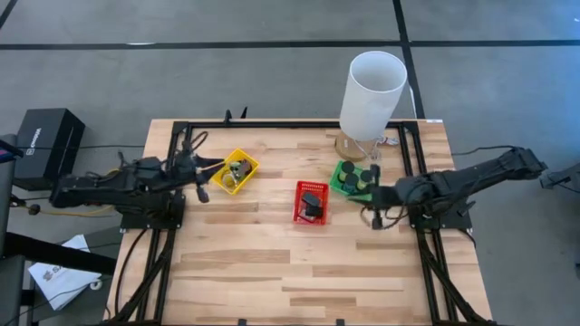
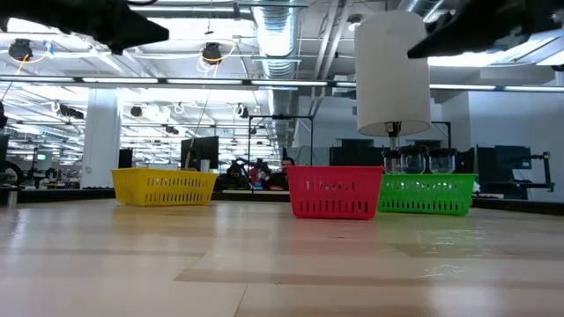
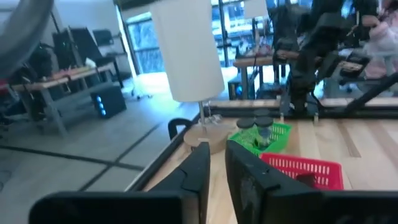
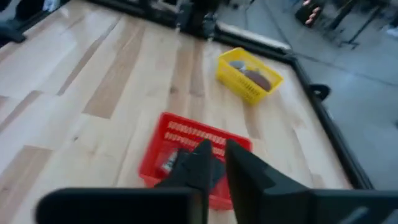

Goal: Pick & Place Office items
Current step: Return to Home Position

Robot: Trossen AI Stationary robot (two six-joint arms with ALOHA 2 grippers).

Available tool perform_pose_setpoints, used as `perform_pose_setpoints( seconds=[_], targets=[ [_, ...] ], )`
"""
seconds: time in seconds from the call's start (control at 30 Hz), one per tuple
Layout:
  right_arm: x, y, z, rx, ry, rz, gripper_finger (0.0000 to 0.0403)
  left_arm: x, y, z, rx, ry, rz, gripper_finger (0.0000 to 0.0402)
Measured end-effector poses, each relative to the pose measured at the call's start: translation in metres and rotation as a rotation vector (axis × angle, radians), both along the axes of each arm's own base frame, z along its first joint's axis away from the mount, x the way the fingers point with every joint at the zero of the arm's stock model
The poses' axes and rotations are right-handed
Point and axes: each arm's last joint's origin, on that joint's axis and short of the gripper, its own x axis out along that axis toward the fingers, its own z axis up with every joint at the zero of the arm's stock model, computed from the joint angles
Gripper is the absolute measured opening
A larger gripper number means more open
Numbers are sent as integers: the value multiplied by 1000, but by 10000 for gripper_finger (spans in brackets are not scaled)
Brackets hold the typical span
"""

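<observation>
In the high view, the left hand (image 1: 203, 181) is held over the tabletop (image 1: 272, 263) at centre left, just beside the yellow basket (image 1: 249, 161), in which small office items (image 1: 237, 168) are piled. The right hand (image 1: 374, 201) is held at centre right, just beside the green basket (image 1: 337, 172), where black cylinders (image 1: 359, 177) are packed. Between them the red basket (image 1: 297, 204) is seen, with a black item (image 1: 313, 203) inside. A tall white cylinder (image 1: 372, 86) is stood at the upper right.

In the low view, the baskets are lined across the middle, yellow left, red centre, green right; their contents are hidden by the walls, save the cylinders in the green one.

In the left wrist view, the left hand's fingers (image 3: 199, 174) are drawn nearly together, with nothing gripped; the green and red baskets are seen beyond.

In the right wrist view, that hand's fingers (image 4: 239, 168) are likewise closed on nothing, above the red basket; a brownish item (image 4: 256, 79) is seen in the yellow basket at upper right.
</observation>
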Motion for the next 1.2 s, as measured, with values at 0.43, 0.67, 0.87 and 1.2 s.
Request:
perform_pose_setpoints(
  seconds=[0.43,0.67,0.87,1.2],
  targets=[
    [-39,-27,-32,146,-343,107,7,-16,-2,-49,-30,-94,-61,3],
    [-56,-37,-49,177,-391,64,1,-19,-2,-56,-30,-148,-71,5],
    [-69,-37,-62,187,-439,79,1,-22,-2,-64,-15,-166,-73,4],
    [-73,-37,-82,200,-387,65,1,-17,-2,-86,-36,-143,-80,6]
  ],
)
